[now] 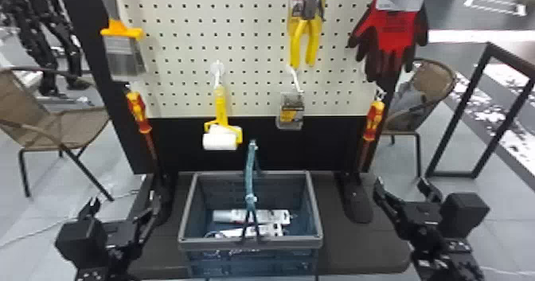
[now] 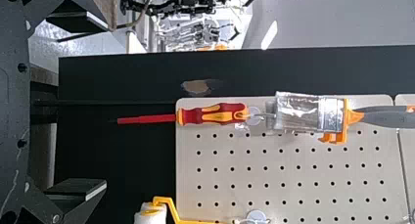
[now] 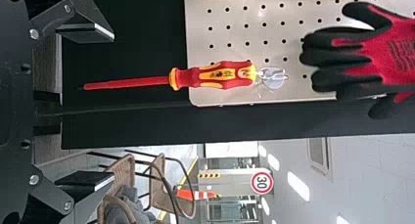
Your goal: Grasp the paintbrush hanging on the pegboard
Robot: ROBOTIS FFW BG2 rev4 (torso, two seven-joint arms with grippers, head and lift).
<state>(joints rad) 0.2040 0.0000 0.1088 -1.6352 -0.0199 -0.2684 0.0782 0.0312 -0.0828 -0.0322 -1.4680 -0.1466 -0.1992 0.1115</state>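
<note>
Approach step, not yet begun: pegboard (image 1: 246,61) ahead, nothing gripped.

Stands well ahead of and above both hands, at the far side of the dark bench (image 1: 358,244), with a grey basket (image 1: 286,243) lying between the two. Rests low at the bench's near corners: left hand (image 1: 121,214) and right hand (image 1: 404,194), each spread wide and empty. Hangs high above and ahead of the left hand, at the board's left edge: the paintbrush (image 1: 123,57), bristles down under an orange collar, just above a red-and-yellow screwdriver (image 1: 137,109). Calls next, probably, for raising the left hand up and forward, straddling the brush with both fingers, then closing without knocking it off its hook.
</note>
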